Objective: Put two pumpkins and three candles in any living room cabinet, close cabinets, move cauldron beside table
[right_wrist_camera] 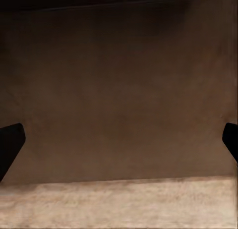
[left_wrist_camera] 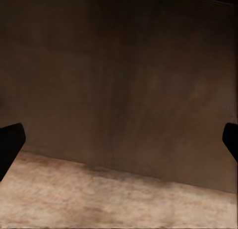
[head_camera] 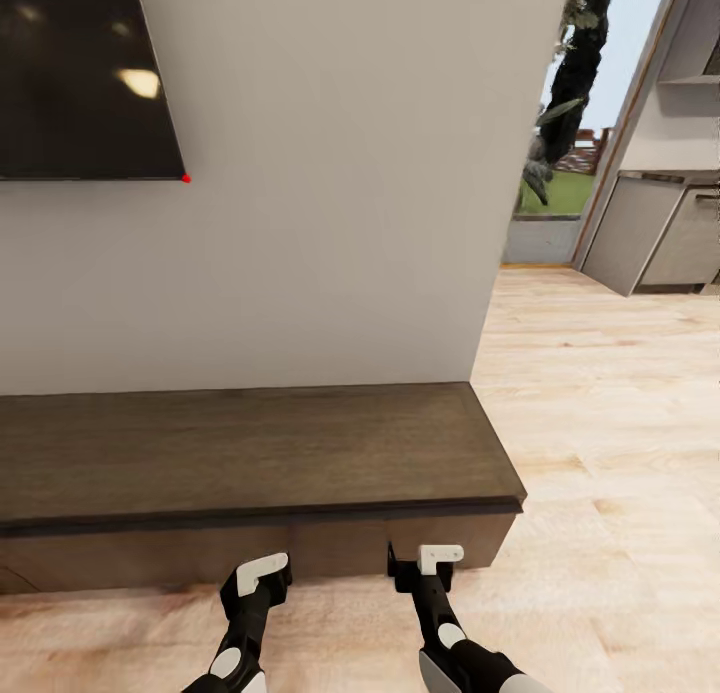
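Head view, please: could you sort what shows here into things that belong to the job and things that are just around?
Job:
cabinet, fronts shut
left hand, open
right hand, open

Just around:
television
wall
wood floor
grey kitchen units

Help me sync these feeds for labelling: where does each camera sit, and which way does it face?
Head view: on the robot's head, looking down at the cabinet against the wall, both arms low.
Left wrist view: near the left gripper, facing the cabinet front, open fingers at the edges.
Right wrist view: near the right gripper, likewise.
Both wrist views share cabinet front above floor.
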Controlling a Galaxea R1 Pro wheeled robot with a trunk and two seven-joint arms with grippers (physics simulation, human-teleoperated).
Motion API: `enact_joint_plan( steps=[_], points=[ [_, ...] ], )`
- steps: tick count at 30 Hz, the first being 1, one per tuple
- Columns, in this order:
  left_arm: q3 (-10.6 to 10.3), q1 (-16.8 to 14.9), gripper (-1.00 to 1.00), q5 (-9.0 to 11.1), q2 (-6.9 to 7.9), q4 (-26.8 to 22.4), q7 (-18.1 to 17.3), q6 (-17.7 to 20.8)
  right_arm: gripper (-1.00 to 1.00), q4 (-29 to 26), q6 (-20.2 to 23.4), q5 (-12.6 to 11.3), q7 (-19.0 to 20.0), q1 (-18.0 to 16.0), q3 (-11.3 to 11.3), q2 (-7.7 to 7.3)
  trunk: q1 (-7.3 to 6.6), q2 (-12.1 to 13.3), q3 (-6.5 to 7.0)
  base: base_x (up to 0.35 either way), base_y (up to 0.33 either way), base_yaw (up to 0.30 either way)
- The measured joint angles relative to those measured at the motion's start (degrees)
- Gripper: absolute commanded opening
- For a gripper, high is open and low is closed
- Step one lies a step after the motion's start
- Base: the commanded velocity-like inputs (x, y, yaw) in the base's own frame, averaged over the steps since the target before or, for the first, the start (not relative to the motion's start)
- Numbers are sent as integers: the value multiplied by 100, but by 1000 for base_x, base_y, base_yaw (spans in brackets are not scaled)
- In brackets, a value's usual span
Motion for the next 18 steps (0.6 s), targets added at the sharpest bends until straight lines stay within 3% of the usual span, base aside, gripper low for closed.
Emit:
enact_joint_plan(
  steps=[14,18],
  points=[
    [-7,0,100,0,2,-6,0,-2,100,0,16,-1,0,0,2,0,0,0,0,-342,0,0],
    [-3,0,100,-2,1,-11,0,-6,100,0,23,-1,0,1,2,0,-2,0,0,-162,0,0]
  ],
)
